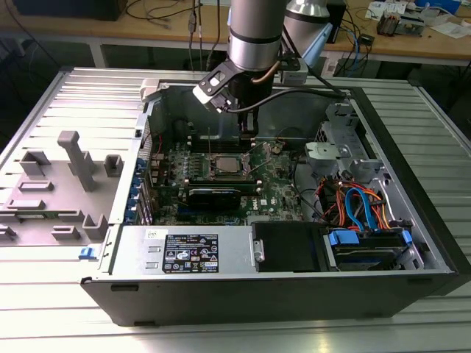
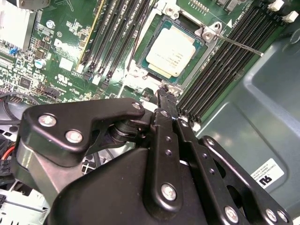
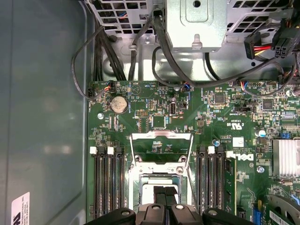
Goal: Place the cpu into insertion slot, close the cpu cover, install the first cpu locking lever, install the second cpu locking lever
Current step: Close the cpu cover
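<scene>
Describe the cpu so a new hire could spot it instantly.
Inside the open case, find the green motherboard. Between its two banks of long black memory slots sits a metal-framed socket, and the cpu lies in it. It is the only flat square with a dull silvery top; its neighbours are narrow and black.

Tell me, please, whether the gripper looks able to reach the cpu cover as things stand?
Probably yes. The gripper hangs close to the seated cpu, and in the first wrist view the cpu cover stands raised just beyond it with nothing between them; the loose cables lie farther off.
</scene>
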Action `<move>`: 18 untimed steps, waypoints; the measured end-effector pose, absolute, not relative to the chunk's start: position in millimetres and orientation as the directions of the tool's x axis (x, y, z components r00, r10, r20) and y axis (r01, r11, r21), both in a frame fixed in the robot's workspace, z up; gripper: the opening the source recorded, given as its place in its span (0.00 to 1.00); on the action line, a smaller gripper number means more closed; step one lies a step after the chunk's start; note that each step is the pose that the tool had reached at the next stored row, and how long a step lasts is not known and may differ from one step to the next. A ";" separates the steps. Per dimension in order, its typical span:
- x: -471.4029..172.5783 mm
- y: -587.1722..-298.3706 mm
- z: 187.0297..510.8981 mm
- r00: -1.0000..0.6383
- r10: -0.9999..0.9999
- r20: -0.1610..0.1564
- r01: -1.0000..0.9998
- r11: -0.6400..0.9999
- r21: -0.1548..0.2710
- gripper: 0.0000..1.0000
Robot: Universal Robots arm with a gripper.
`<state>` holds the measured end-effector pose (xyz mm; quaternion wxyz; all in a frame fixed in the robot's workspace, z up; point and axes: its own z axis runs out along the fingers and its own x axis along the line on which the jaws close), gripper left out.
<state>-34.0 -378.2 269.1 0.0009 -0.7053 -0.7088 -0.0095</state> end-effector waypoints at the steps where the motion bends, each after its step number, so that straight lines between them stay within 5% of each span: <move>1: -34.0 -378.2 269.8 -0.005 1.000 0.015 1.000 0.005 0.012 0.11; 18: -15.1 -377.9 273.7 -0.005 1.000 0.015 1.000 0.005 0.012 0.11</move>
